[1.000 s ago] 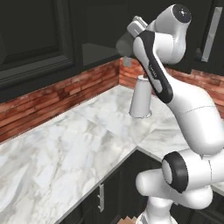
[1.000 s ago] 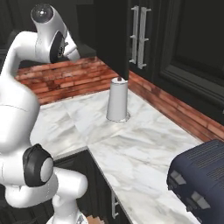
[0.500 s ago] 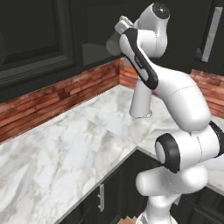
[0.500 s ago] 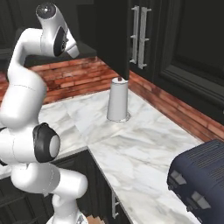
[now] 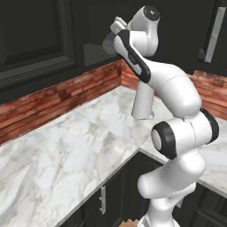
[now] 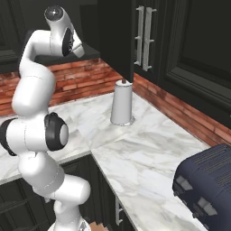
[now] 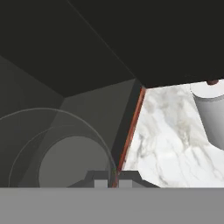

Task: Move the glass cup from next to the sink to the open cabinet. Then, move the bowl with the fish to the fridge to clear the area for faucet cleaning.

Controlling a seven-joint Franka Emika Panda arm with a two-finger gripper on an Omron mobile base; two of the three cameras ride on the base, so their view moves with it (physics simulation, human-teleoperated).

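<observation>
My gripper [image 7: 113,183] is shut on the rim of the glass cup [image 7: 61,157], a grey translucent tumbler seen from above at the lower left of the hand view. The cup hangs over the dark grey shelf [image 7: 87,109] of the open cabinet. In the left base view the arm reaches high, with the gripper [image 5: 113,34] and the cup [image 5: 107,45] at the mouth of the open cabinet [image 5: 95,31]. The right base view has the open cabinet's black door [image 6: 115,36] edge-on beside the raised arm. The sink, the bowl with the fish, the fridge and the faucet are out of view.
A white paper towel roll [image 5: 142,99] [image 6: 122,103] stands upright in the corner of the marble counter [image 5: 66,146], below the cabinet. A dark toaster [image 6: 207,185] sits at the counter's near right. Red brick backsplash [image 5: 66,95] runs along the wall.
The arm has eased the glass cup slightly further in at the cabinet's opening. The jaws have stayed shut.
</observation>
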